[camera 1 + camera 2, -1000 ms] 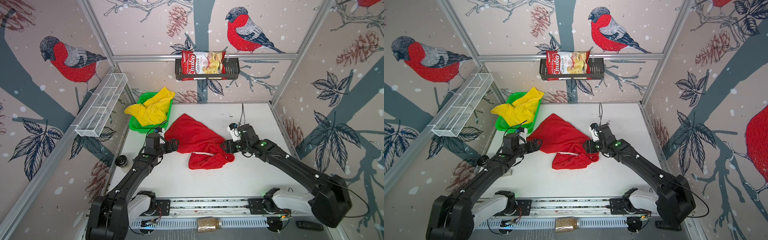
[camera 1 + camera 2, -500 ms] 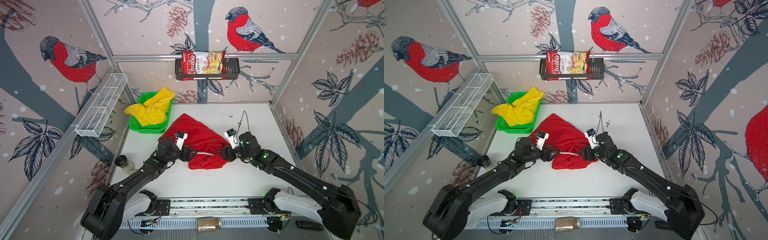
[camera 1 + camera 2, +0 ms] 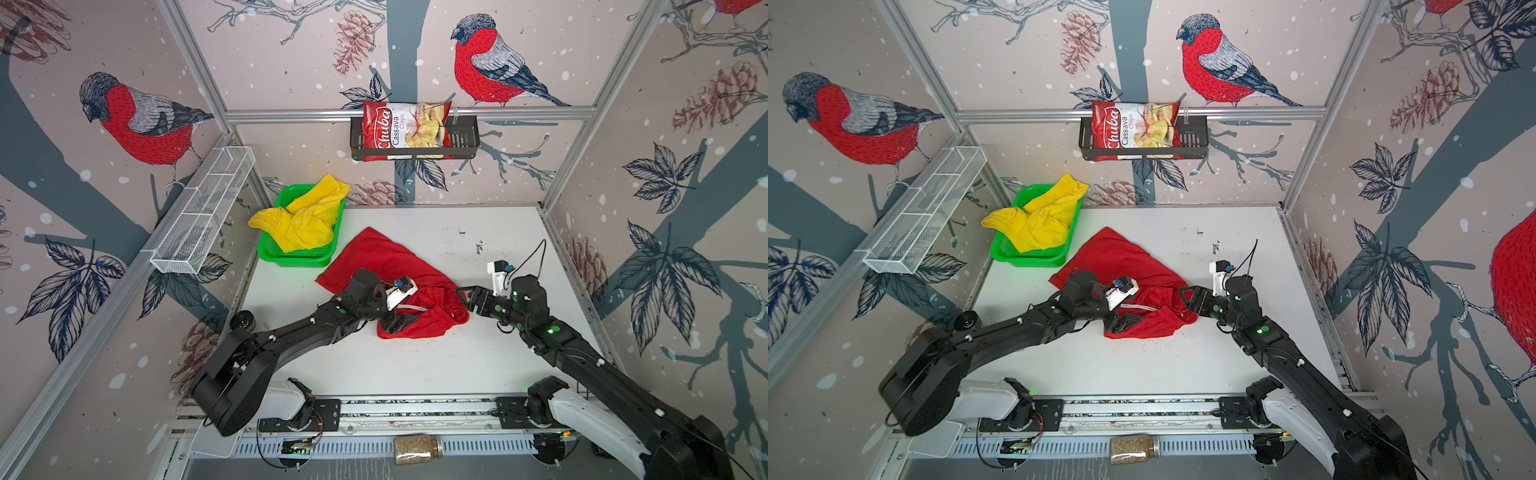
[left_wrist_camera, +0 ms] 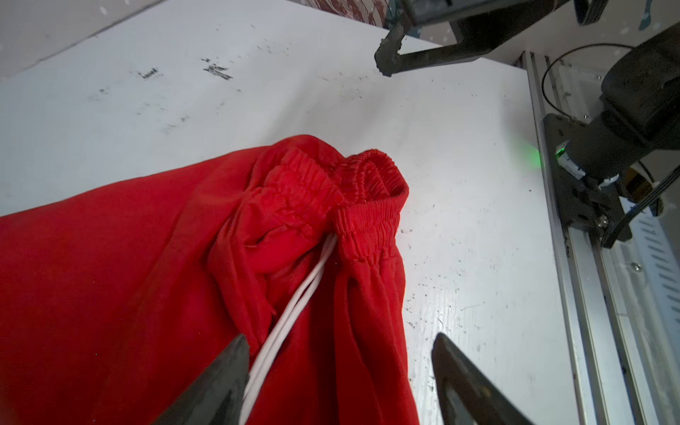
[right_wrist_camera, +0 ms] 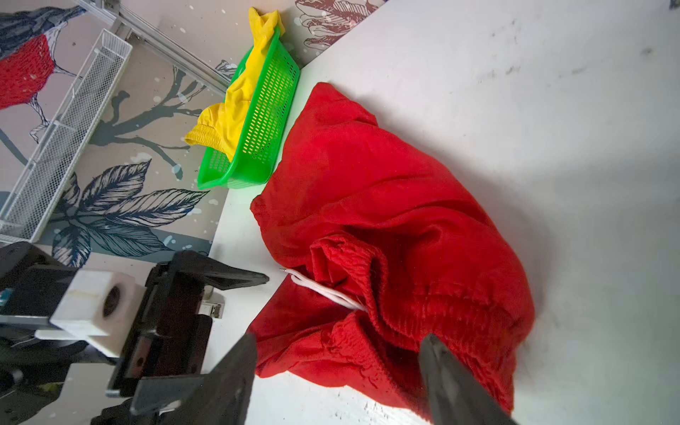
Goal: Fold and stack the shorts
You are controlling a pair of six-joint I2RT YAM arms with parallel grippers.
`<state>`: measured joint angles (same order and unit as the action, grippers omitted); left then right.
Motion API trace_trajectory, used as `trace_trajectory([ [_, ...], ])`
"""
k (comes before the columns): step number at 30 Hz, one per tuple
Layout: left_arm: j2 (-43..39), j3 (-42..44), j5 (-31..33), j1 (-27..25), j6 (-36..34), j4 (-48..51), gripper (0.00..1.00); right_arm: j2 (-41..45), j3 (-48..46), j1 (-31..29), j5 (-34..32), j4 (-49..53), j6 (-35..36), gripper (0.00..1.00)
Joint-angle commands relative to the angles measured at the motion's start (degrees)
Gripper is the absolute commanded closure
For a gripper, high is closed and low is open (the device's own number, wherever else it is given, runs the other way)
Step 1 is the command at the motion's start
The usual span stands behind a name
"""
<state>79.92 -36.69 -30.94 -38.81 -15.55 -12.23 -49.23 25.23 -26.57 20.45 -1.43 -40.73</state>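
pinch the bunched waistband (image 4: 368, 217) of the red shorts (image 3: 386, 257), crumpled mid-table, at its two ends with left gripper (image 3: 401, 323) and right gripper (image 3: 466, 299), both agape and empty (yellow shorts (image 3: 307, 220) heaped in far-left basket (image 3: 291, 261)), avoiding the drawstring (image 4: 294, 301).

Obs: left arm (image 3: 291, 332) is lying low and stretched out from its base toward the middle of the workspace, wrist tilting down; left gripper (image 3: 401, 322) is pointing toward the right side, jaws standing well apart, with a clear gap between the fingers (image 4: 220, 375) in the left wrist view. Right arm (image 3: 582, 355) is sitting bent at the elbow, forearm sloping inward; right gripper (image 3: 468, 298) is facing the left one, jaws likewise parted. The two grippers are sitting near each other, not touching.
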Motion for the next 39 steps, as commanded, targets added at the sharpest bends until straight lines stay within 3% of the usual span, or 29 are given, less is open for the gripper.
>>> trace_trajectory([
  [1,3.9,-1.7,-0.2,-2.4,-4.8,-1.1,0.25,0.8,-3.4,1.1,1.9,-5.3,-7.8,0.28],
  [8,10.4,-3.2,2.7,-5.2,-3.6,-6.0,0.39,0.7,-4.3,5.4,5.0,-0.8,-10.8,0.27],
  [14,11.9,-3.8,-5.0,-8.1,-6.4,-5.3,0.42,-0.1,-6.1,10.8,12.7,1.4,-12.9,0.26],
  [19,11.6,-3.0,-6.5,-9.8,-7.4,-5.7,0.43,1.0,-6.5,12.0,16.9,9.2,-13.1,0.24],
  [23,12.4,-2.2,-3.0,-11.2,-8.4,-6.4,0.51,2.0,-11.4,10.0,21.9,2.4,-20.1,0.22],
  [29,13.3,-1.1,1.1,-11.6,-6.3,-10.1,0.72,5.0,-16.8,4.4,20.1,-6.6,-32.3,0.21],
  [33,12.6,0.9,-0.2,-11.7,-4.6,-14.8,0.74,6.0,-19.0,1.8,18.0,-14.2,-40.5,0.2],
  [39,14.2,2.5,-1.7,-12.4,-3.1,-20.2,0.75,3.8,-20.7,0.4,15.4,-19.3,-44.6,0.19],
])
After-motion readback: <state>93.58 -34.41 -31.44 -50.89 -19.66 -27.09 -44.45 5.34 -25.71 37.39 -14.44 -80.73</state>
